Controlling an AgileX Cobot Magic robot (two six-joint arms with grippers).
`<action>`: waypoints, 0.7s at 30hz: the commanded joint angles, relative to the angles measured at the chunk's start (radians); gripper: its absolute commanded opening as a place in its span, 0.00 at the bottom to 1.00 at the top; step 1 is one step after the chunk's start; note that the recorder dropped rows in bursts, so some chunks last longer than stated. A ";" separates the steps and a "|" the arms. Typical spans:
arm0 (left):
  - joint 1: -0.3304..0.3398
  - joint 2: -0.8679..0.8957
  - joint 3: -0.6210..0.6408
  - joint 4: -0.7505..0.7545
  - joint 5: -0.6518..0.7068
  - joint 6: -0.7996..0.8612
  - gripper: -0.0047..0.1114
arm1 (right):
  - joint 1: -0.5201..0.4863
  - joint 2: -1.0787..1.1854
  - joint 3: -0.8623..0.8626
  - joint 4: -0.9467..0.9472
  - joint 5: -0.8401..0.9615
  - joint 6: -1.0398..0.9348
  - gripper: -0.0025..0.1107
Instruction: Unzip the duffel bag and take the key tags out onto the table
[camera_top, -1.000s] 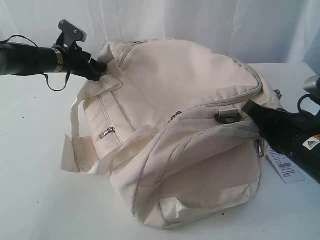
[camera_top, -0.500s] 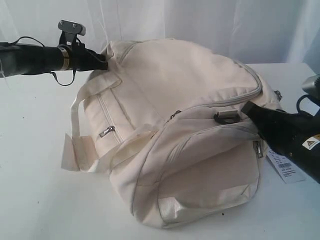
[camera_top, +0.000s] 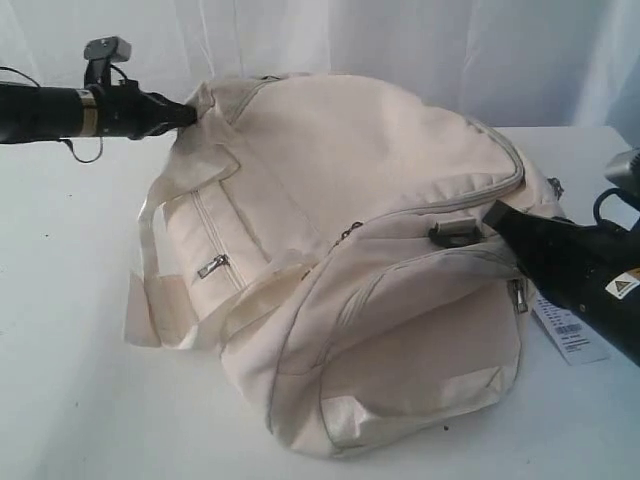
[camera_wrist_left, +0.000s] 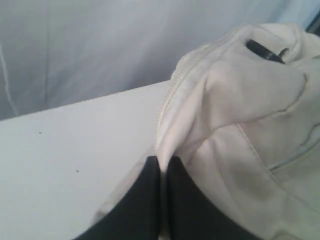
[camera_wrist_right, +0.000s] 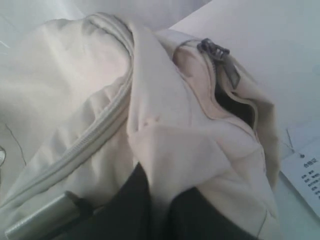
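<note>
Duffel bag (camera_top: 360, 270) lies on white surface (camera_top: 70, 400), top zip looks shut, key tags unseen. Left end effector (camera_top: 188, 110) pinches fabric fold at bag's end; right end effector (camera_top: 490, 213) clamps fabric at opposite end. Risk: thin pinch slips under pull, or bag drags instead of unzipping.

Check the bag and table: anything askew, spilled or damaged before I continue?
Nothing spilled or torn. The bag lies slumped; left end effector pinches its far corner, right end effector fabric by the main zip. One small zip gapes, dark inside. A paper label lies beside the bag.
</note>
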 joint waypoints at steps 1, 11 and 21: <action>0.136 -0.020 -0.008 0.017 -0.224 -0.066 0.04 | -0.014 -0.014 -0.038 0.044 -0.121 -0.117 0.02; 0.341 -0.221 0.250 0.017 -0.224 -0.244 0.04 | -0.102 0.076 -0.232 0.124 -0.100 -0.228 0.02; 0.354 -0.907 1.034 0.017 -0.224 -0.244 0.04 | -0.200 0.223 -0.499 -0.104 0.245 -0.299 0.02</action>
